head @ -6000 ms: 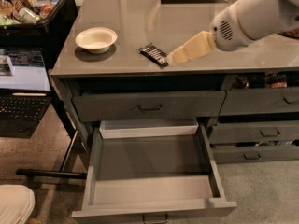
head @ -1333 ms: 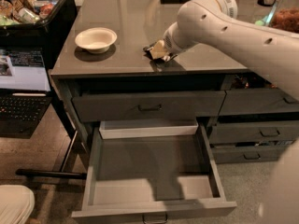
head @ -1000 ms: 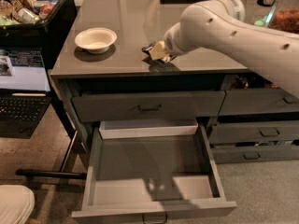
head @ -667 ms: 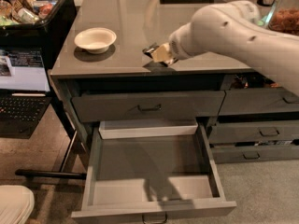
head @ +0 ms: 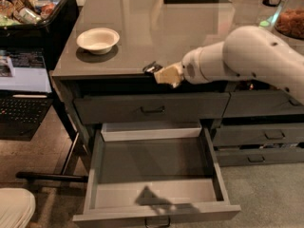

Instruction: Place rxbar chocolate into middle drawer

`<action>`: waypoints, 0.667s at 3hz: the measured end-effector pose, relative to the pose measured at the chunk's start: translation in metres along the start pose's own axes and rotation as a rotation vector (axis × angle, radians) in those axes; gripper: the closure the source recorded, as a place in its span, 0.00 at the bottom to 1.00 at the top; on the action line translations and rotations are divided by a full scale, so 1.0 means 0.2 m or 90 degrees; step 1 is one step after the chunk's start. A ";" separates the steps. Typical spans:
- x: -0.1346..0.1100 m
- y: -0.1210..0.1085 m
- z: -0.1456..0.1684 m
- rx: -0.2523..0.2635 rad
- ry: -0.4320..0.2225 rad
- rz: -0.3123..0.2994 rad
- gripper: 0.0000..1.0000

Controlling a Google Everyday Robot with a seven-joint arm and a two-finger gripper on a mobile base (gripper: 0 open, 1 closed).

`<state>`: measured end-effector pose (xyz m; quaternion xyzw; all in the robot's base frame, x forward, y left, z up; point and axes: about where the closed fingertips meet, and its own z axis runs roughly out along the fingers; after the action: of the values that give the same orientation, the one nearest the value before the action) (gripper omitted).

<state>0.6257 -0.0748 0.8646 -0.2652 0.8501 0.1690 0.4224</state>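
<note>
One arm reaches in from the right, and its gripper (head: 157, 73) sits right at the desk's front edge, about midway along it. The pale fingers (head: 167, 75) are clamped on the bar (head: 151, 68), which pokes out to the left of them, tilted, just at the lip of the edge.

Straight below, the middle drawer (head: 152, 165) is pulled far out, its pale floor bare, with open room above it from the front edge down. A shadow falls on its floor, near the front. The top drawer (head: 152, 109) is closed, as are the side drawers (head: 266, 136) under the desk's right half.

The grey desktop (head: 156, 23) is glossy. A white bowl (head: 98, 39) stands near its left edge, well apart from the gripper. A black bin (head: 45, 20) of snacks sits off the far left corner, with a laptop (head: 23, 96) below it.
</note>
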 end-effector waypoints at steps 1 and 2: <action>0.22 0.05 -0.07 -0.074 0.005 0.017 1.00; 0.46 0.06 -0.01 -0.147 0.025 -0.029 1.00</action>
<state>0.5718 -0.0938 0.7921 -0.3349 0.8267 0.2511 0.3761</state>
